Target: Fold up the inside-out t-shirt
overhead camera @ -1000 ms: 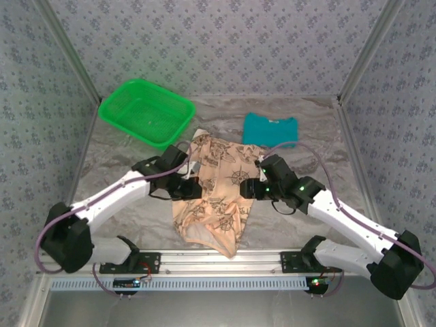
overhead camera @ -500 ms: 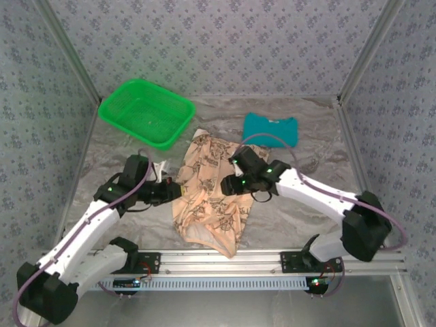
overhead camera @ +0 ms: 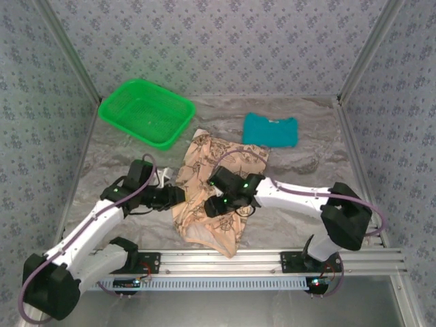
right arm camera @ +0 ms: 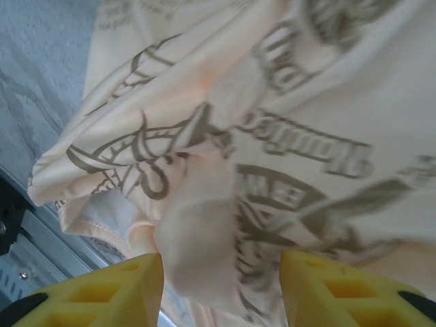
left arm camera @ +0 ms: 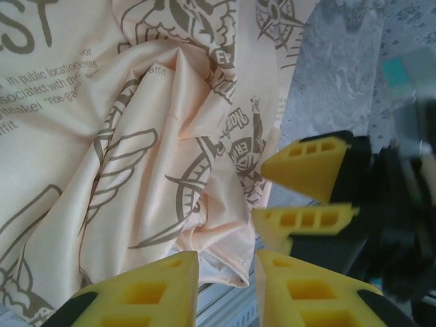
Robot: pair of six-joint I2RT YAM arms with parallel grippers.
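Patterned grey-blue walls enclose a marbled grey counter. At far left stands a green basket. The left hand sits at the left edge of the inside-out t-shirt. Its fingers are parted by a narrow gap with nothing between them — released, where a second ago it was clenched and lay further in over the cloth.

The shirt lies crumpled at mid-counter, printed face up and hem toward the near rail. Its outline is little altered from the earlier top view.

The right hand now rests over the shirt's middle, close to the left hand. One second ago it was at the shirt's right edge, and the arm has since swept leftward across the garment. Its fingers stand apart either side of a raised ridge of cloth and are not visibly closed on it.

At right, almost touching the shirt, lies a folded teal garment.

Judged from this, both hands are re-gripping near the centre and no fold is yet formed.
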